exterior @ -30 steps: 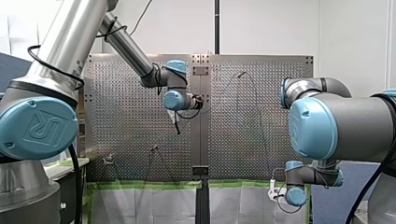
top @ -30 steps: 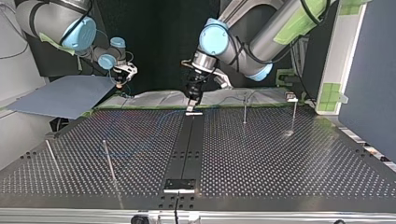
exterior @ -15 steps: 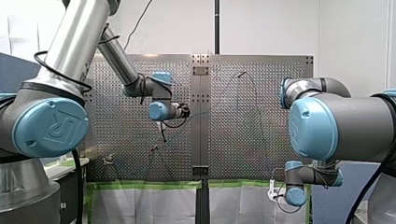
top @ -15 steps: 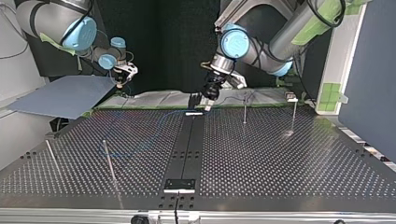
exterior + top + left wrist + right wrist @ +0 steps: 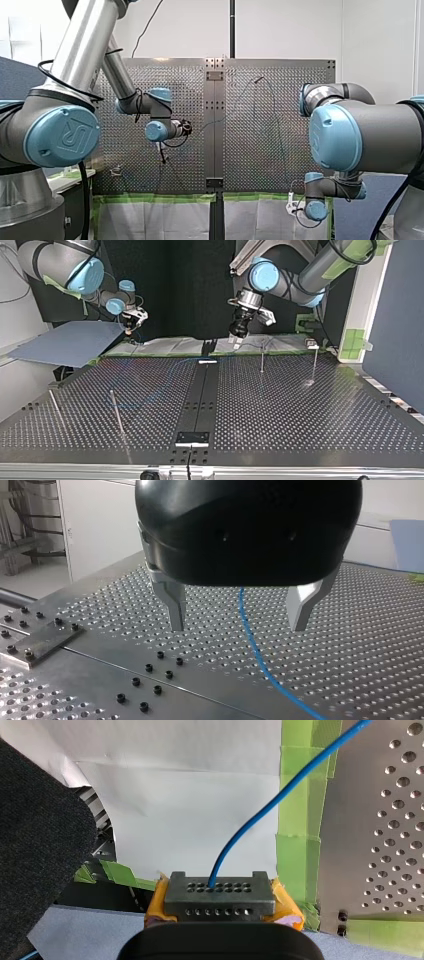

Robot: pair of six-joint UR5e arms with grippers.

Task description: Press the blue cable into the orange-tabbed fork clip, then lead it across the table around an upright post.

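Perforated table, dark backdrop across it. Blue cable lies flat on the plate below my left gripper, running lengthwise through the gap. Fingers wide, holding nothing. My right gripper, off the table's edge, pinches the cable's end between yellow pads. Upright post stands near my left gripper, with nothing between them. I cannot make out the fork clip.

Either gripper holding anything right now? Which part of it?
My right gripper is shut on the blue cable, gripping a stretch just off the table. My left gripper is open above the cable and holds nothing.
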